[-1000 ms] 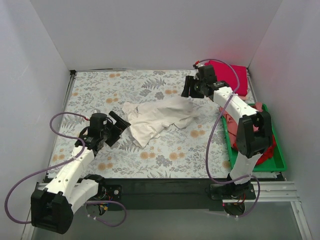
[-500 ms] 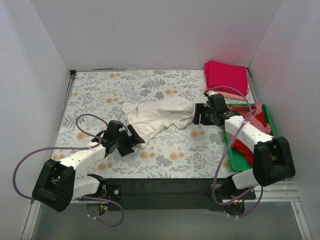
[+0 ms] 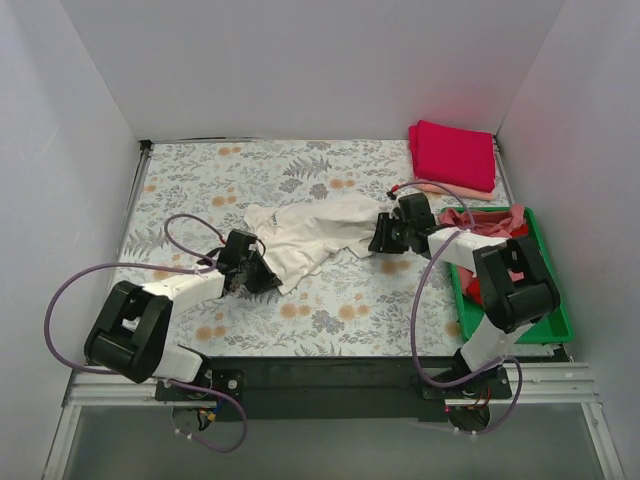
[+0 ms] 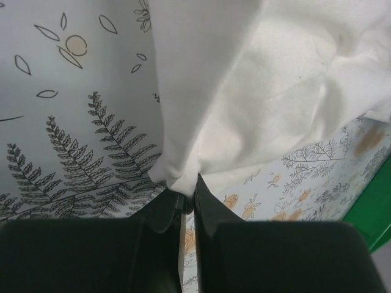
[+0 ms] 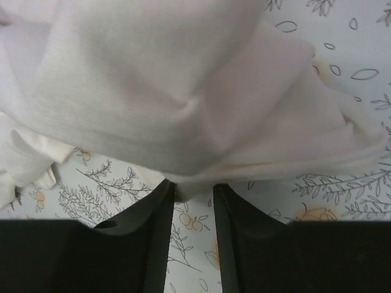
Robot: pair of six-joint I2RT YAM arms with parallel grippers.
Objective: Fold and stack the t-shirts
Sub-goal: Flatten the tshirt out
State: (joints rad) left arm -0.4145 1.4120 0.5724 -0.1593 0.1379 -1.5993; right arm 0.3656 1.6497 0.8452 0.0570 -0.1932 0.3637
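mid-table on the floral tablecloth (image 3: 200,190), cream-white t-shirt (image 3: 315,235) lies crumpled, left gripper (image 4: 188,194) pinched onto its near-left edge, right gripper (image 5: 193,189) with jaws parted astride the right hem; looks like the spread-out step, next wants the right to clamp, then both pull apart

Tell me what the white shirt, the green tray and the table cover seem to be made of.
The white shirt: soft matte cloth, probably cotton; it creases and drapes in loose folds. The green tray: seems rigid plastic, smooth with a raised rim. The table cover: a printed floral sheet lying flat; cloth or vinyl, I cannot tell.
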